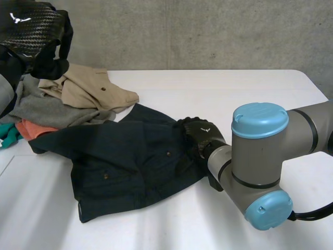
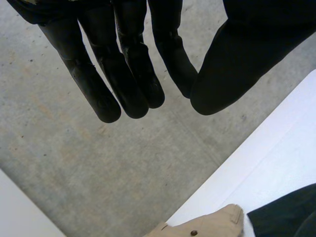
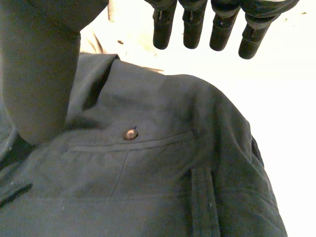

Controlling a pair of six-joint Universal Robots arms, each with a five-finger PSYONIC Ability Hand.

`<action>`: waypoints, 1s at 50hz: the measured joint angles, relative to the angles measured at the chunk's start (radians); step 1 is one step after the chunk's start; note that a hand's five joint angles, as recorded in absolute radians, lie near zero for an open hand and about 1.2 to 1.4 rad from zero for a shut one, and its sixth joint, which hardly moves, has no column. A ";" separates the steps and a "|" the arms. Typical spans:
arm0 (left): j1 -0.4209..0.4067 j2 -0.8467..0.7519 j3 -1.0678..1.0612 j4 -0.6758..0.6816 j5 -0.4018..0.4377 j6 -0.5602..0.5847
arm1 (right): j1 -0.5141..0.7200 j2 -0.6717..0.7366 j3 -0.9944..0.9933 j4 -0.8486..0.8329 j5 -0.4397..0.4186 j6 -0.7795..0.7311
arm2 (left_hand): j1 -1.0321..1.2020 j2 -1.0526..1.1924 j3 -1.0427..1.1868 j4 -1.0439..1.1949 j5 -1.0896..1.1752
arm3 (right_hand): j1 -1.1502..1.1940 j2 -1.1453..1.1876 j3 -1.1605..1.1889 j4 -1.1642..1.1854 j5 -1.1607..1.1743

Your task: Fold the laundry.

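Dark navy shorts [image 1: 130, 161] lie spread on the white table [image 1: 234, 94], with a buttoned back pocket [image 3: 131, 134] facing up. My right hand [image 1: 200, 136] rests open on the shorts' right edge, thumb [image 3: 39, 74] over the cloth and fingers [image 3: 192, 29] straight above its far edge. My left hand [image 1: 49, 60] is raised above the table's far left corner, over the pile of clothes. Its fingers [image 2: 123, 74] are curled toward the thumb [image 2: 237, 59] and hold nothing.
A pile of clothes lies at the far left: a beige garment [image 1: 88, 88] on top, grey cloth [image 1: 41, 107], an orange piece [image 1: 31, 127] and a teal piece [image 1: 6, 134]. The beige garment's corner [image 2: 212, 224] lies near the table's back edge. A grey concrete wall [image 1: 208, 31] stands behind.
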 measured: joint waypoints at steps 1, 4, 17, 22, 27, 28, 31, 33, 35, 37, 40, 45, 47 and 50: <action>0.004 0.000 0.000 -0.001 0.001 0.000 | -0.001 -0.001 0.000 0.000 0.000 0.003 | 0.000 0.000 0.000 0.000 0.000 | 0.000 0.000 0.000 0.000 0.000; 0.026 -0.001 0.003 -0.002 0.004 -0.005 | -0.003 -0.003 -0.002 -0.002 0.000 0.009 | 0.000 0.000 0.000 0.000 0.000 | 0.000 0.000 0.000 0.000 0.000; 0.274 -0.140 0.038 -0.004 0.196 -0.029 | -0.002 -0.003 -0.007 0.004 -0.001 -0.051 | -0.874 -0.893 -0.889 -0.903 -0.877 | 0.000 0.000 0.000 0.000 0.000; 0.412 -0.290 0.065 -0.011 0.330 0.001 | 0.001 -0.001 -0.007 0.005 -0.001 -0.076 | -0.873 -0.892 -0.888 -0.900 -0.875 | 0.000 0.000 0.000 0.000 0.000; 0.502 -0.421 0.084 -0.027 0.404 0.072 | 0.001 0.002 -0.008 0.003 -0.002 -0.092 | -0.869 -0.889 -0.885 -0.893 -0.855 | 0.000 0.000 0.000 0.000 0.000; 0.512 -0.435 0.086 -0.029 0.410 0.084 | 0.001 0.002 -0.008 0.002 -0.002 -0.093 | -0.860 -0.881 -0.877 -0.882 -0.845 | 0.000 0.000 0.000 0.000 0.000; 0.552 -0.506 0.093 -0.038 0.427 0.155 | 0.001 0.004 -0.008 0.000 -0.002 -0.100 | -0.813 -0.837 -0.832 -0.836 -0.802 | 0.000 0.000 0.000 0.000 0.000; 0.572 -0.552 0.098 -0.046 0.433 0.209 | 0.000 0.008 -0.008 -0.002 -0.001 -0.104 | -0.802 -0.823 -0.816 -0.821 -0.786 | 0.000 0.000 0.000 0.000 0.000; 0.583 -0.581 0.101 -0.055 0.435 0.246 | -0.001 0.011 -0.008 -0.003 -0.001 -0.106 | -0.786 -0.806 -0.799 -0.805 -0.770 | 0.000 0.000 0.000 0.000 0.000; 0.591 -0.603 0.103 -0.066 0.438 0.273 | -0.002 0.014 -0.009 -0.003 -0.001 -0.107 | -0.780 -0.799 -0.791 -0.796 -0.762 | 0.000 0.000 0.000 0.000 0.000; 0.599 -0.626 0.105 -0.086 0.450 0.299 | -0.002 0.019 -0.009 -0.004 0.000 -0.109 | -0.765 -0.781 -0.774 -0.779 -0.745 | 0.000 0.000 0.000 0.000 0.000; 0.605 -0.645 0.107 -0.116 0.483 0.311 | -0.004 0.025 -0.010 -0.005 0.000 -0.111 | -0.762 -0.777 -0.768 -0.773 -0.737 | 0.000 0.000 0.000 0.000 0.000; 0.604 -0.653 0.110 -0.123 0.493 0.310 | -0.004 0.026 -0.010 -0.006 0.000 -0.112 | -0.760 -0.774 -0.766 -0.771 -0.736 | 0.000 0.000 0.000 0.000 0.000; 0.597 -0.670 0.117 -0.128 0.499 0.308 | -0.005 0.027 -0.009 -0.007 0.000 -0.114 | -0.722 -0.744 -0.737 -0.742 -0.709 | 0.000 0.000 0.000 0.000 0.000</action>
